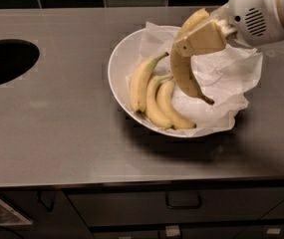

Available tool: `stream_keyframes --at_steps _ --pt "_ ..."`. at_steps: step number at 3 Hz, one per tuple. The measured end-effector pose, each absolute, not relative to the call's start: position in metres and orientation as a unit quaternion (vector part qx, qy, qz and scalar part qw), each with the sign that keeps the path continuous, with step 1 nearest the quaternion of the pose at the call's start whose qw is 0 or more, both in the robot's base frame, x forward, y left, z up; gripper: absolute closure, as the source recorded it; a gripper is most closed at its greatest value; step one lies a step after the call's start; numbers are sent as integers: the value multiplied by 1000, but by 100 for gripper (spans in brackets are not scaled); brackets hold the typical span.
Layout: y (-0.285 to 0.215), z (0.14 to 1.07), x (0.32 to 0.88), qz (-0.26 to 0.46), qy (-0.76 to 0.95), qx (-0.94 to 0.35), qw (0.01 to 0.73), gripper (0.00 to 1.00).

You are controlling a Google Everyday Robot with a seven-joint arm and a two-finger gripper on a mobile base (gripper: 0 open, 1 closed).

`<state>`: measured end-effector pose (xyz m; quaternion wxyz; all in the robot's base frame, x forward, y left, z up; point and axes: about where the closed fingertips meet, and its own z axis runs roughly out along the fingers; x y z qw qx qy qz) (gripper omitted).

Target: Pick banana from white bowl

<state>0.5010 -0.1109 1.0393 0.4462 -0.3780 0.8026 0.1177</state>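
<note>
My gripper (pixel 201 39) is above the right half of the white bowl (pixel 115 67) and is shut on the banana (pixel 182 76). The banana is long, deep yellow and curved, hangs lifted off the bowl, and its dark tip points down to the right. In the bowl lie a paler banana with a greenish stem (pixel 140 81) and two shorter joined bananas (pixel 162 106). They rest on crumpled white paper (pixel 226 78) lining the bowl.
The bowl sits on a grey counter (pixel 57 133). A dark oval opening (pixel 4 61) is at the counter's left. Dark tiles run along the back. A drawer with a handle (pixel 184 203) is below the front edge.
</note>
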Motion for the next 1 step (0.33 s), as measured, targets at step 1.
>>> stream_keyframes --at_steps 1 --pt "-109 1040 500 120 802 -378 447 100"
